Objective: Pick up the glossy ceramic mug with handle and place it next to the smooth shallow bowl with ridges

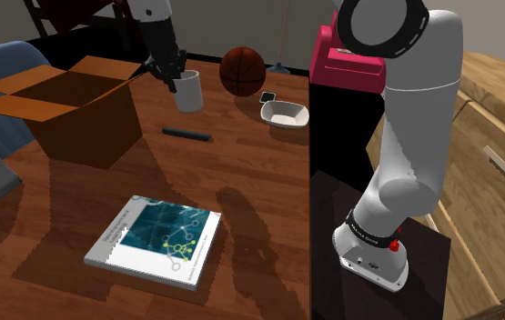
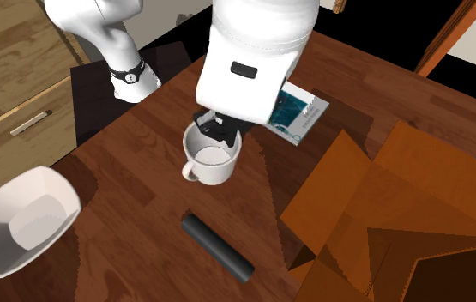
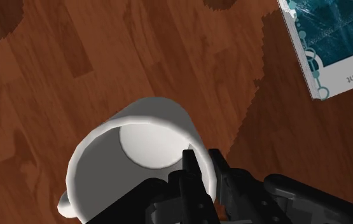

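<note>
**Mug in grasp, transfer pending.** The fingers (image 3: 191, 175) are clenched on the wall of the white mug (image 3: 144, 141), one inside the rim and one outside. The gripper (image 3: 200, 156) therefore pinches the rim on the side away from the handle.

In the wrist view the mug hangs tilted from this pinch, mouth toward the camera. In the shoulder view I judge it to be raised clear of the table (image 1: 241, 173), though the gap beneath it is hard to read.

A black bar (image 1: 186, 134) lies on the table near the mug, toward the camera in the shoulder view. A brown ball (image 1: 243, 71) sits to the shoulder view's right of the mug. The white bowl (image 1: 287, 118) stands further right, well apart from the mug. An open box (image 1: 77, 118) stands to the left, and a book (image 1: 155, 238) lies nearest the camera.

I take the pick-up as done. What remains is to carry the mug across to the bowl, set it upright just beside the bowl, and release it.
</note>
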Tool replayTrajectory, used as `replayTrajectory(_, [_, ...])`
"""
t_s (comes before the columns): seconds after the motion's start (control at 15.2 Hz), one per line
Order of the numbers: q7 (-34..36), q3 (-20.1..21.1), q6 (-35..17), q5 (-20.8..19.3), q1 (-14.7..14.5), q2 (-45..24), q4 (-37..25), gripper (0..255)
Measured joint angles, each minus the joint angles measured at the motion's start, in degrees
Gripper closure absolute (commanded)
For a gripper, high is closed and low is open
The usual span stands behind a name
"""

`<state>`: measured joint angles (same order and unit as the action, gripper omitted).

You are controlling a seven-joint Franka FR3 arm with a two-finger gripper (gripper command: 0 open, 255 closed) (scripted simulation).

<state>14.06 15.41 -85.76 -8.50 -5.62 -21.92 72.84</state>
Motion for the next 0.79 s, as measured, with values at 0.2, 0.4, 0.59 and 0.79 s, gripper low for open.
replayTrajectory(0.2, [-3.75,-1.14,-1.58,0.36,3.0,2.19,3.39,255])
replayTrajectory(0.4, [-7.45,-2.34,-3.2,0.8,5.87,4.78,7.26,255])
replayTrajectory(0.59, [-11.28,-3.69,-4.29,1.07,8.6,6.9,10.05,255])
replayTrajectory(0.79, [-15.01,-5.07,-4.73,1.1,11.0,7.76,10.94,255])
